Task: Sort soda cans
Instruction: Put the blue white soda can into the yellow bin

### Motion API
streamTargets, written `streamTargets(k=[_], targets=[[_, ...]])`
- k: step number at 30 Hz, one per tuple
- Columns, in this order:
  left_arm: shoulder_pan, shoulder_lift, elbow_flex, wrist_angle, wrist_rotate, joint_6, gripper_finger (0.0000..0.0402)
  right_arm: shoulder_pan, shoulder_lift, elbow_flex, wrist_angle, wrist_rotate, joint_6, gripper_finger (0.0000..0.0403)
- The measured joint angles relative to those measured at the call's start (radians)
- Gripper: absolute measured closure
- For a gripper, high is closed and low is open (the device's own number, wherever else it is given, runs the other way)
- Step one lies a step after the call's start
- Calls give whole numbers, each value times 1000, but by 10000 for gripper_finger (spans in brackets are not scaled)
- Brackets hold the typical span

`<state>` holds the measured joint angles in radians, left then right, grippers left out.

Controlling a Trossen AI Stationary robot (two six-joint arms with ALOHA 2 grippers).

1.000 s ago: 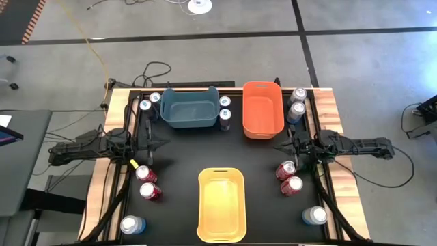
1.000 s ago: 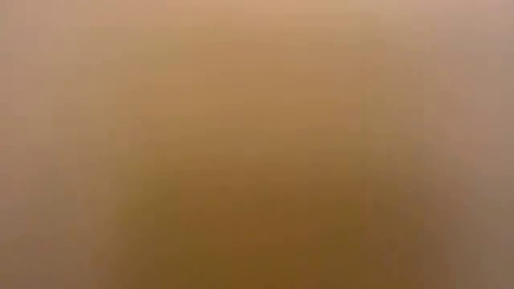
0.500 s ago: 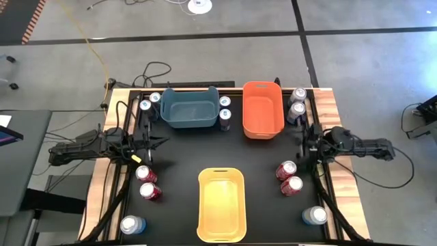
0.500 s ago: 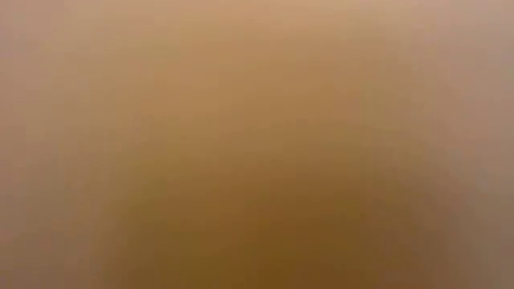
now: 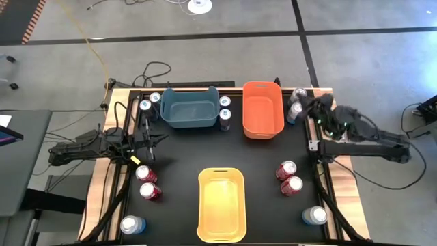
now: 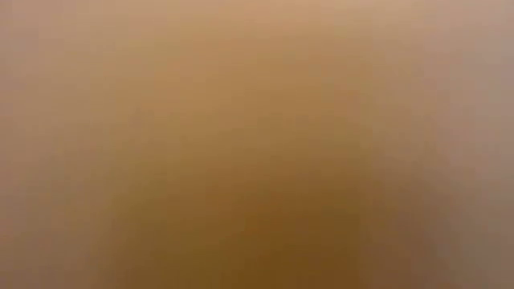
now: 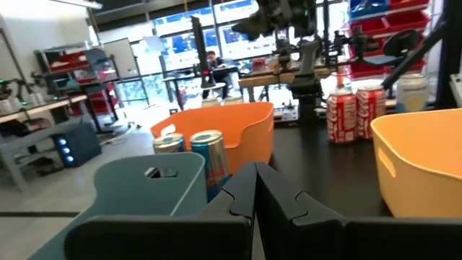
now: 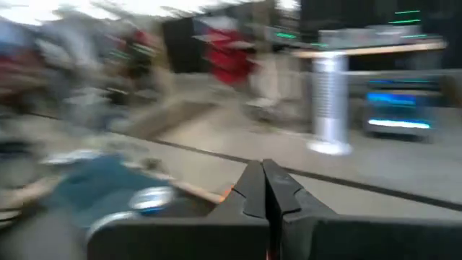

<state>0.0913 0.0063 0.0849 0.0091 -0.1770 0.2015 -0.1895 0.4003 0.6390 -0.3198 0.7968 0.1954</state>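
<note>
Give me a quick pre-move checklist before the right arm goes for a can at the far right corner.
1. Right gripper jaws shut, holding nothing: not ok for a grasp, open first.
2. Left gripper shut and clear of cans, waiting at the left side: ok.
3. Small metal soda cans at the far right corner upright: cannot tell, the arm partly covers them.
4. Orange plastic bin, teal plastic bin and yellow plastic bin have no cans inside: ok.
5. Low view usable: not ok, it shows nothing.

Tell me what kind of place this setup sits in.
Likely a robotics lab or workshop. The left wrist view shows workbenches, red storage bins on racks and a whiteboard behind the table; the high view shows a bare concrete floor with loose cables.
</note>
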Motion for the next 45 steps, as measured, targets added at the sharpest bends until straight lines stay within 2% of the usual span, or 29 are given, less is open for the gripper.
streamTargets(k=[3,6,9,12,14,16,18,22,26,30,34,37,45], targets=[[0,0,0,-6,0,0,389,-78,110,174,-233,12,46,403],[0,0,0,-16,-12,-5,365,-143,213,305,-406,-114,10,398],[0,0,0,-40,-23,-16,337,-174,273,364,-425,-244,-46,387],[0,0,0,-50,-33,-24,310,-175,327,394,-356,-255,-153,376],[0,0,0,-50,-33,-24,296,-180,352,409,-330,-253,-167,371],[0,0,0,-50,-33,-25,286,-201,385,436,-389,-251,-163,367],[0,0,0,-50,-39,-26,281,-252,420,460,-520,-250,-89,356],[0,0,0,-50,-83,-19,276,-368,481,464,-750,-269,39,299],[0,0,0,-49,-96,-26,275,-450,547,464,-902,-315,92,198],[0,0,1,-45,-116,-37,275,-469,608,464,-958,-324,117,98],[0,0,2,-48,-116,-37,275,-475,654,425,-901,-359,120,25],[0,0,2,-63,-117,-40,275,-512,696,375,-878,-427,118,8],[0,0,2,-89,-117,-51,275,-645,760,299,-813,-437,102,6]])
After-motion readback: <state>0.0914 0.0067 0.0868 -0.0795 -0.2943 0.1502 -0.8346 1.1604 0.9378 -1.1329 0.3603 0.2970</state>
